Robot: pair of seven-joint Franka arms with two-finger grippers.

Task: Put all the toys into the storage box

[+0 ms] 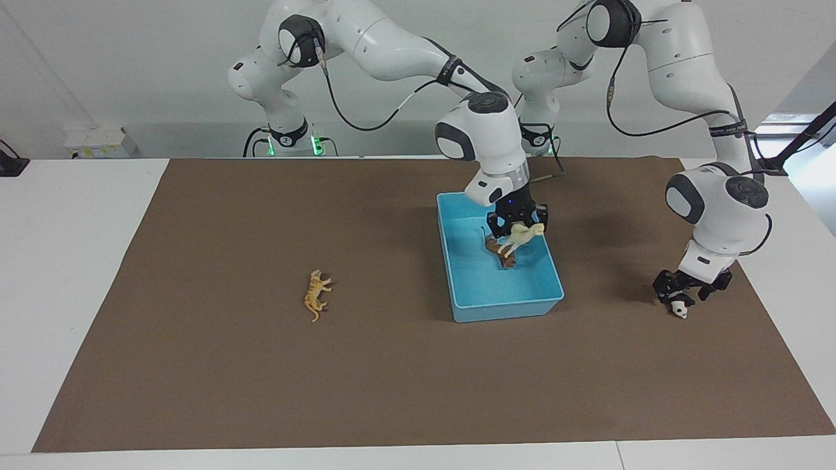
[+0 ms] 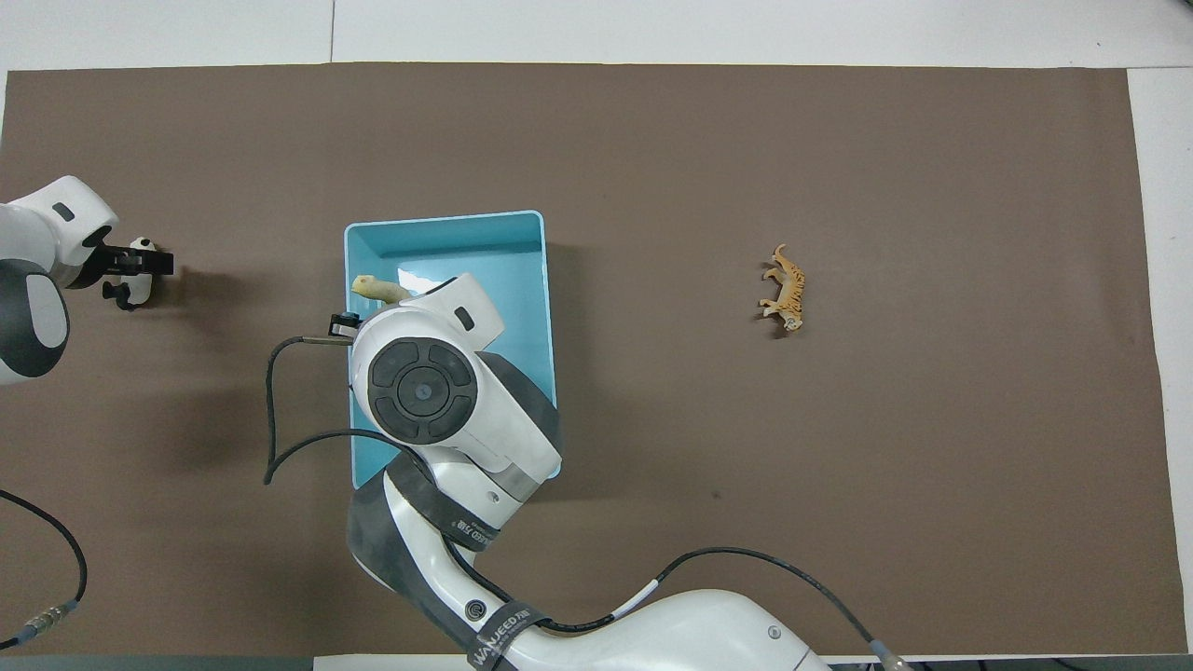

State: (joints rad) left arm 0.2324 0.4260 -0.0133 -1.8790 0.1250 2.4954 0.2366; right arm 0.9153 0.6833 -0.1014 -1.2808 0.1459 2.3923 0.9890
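Reading "WANJEED": right arm (image 2: 494,626) band.

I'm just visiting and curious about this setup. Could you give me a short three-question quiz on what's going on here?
1. True or false: the tiger lies in the storage box.
2. Which toy does the right end effector hold over the box? A) horse B) panda C) tiger
3. Fill in: the brown toy lying inside the box is the ____.

Key: 1 false, it lies on the brown mat. 2 A. 3 lion.
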